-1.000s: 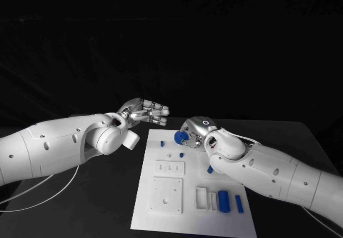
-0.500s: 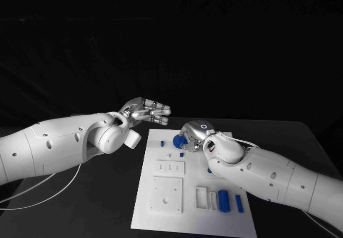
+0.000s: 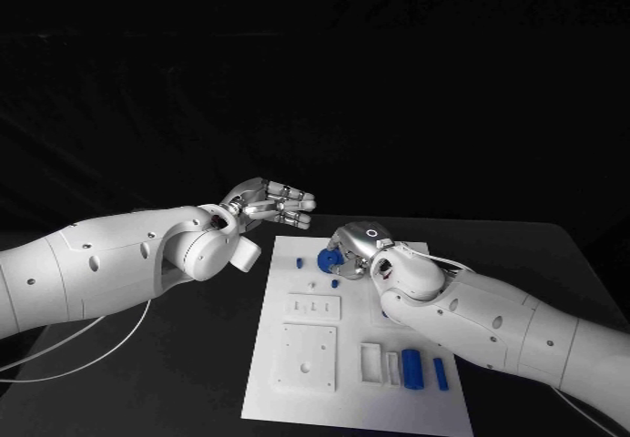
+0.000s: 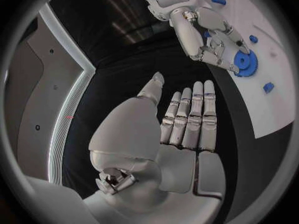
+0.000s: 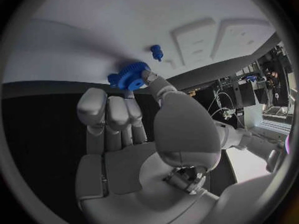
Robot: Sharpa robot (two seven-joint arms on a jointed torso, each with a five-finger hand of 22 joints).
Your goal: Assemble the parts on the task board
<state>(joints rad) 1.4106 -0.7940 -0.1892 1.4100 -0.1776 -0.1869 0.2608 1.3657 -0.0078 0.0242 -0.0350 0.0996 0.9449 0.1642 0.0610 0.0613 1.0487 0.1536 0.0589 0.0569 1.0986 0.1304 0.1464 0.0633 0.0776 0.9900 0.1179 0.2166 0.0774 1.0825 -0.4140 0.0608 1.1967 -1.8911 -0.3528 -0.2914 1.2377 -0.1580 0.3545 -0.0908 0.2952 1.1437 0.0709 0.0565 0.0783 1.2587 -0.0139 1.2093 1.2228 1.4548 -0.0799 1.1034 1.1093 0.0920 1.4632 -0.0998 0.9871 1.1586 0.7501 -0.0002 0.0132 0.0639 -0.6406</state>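
The left hand (image 3: 272, 202) hovers over the black desk (image 3: 171, 364) just left of the task board's (image 3: 348, 401) far left corner, its fingers (image 4: 190, 117) straight, side by side and holding nothing. On the board's far end the right hand (image 3: 352, 244) pinches a blue gear (image 5: 132, 75) between thumb and fingertips. A small blue peg (image 3: 299, 264) stands just left of it. More blue parts (image 3: 411, 369) lie beside the near right slots.
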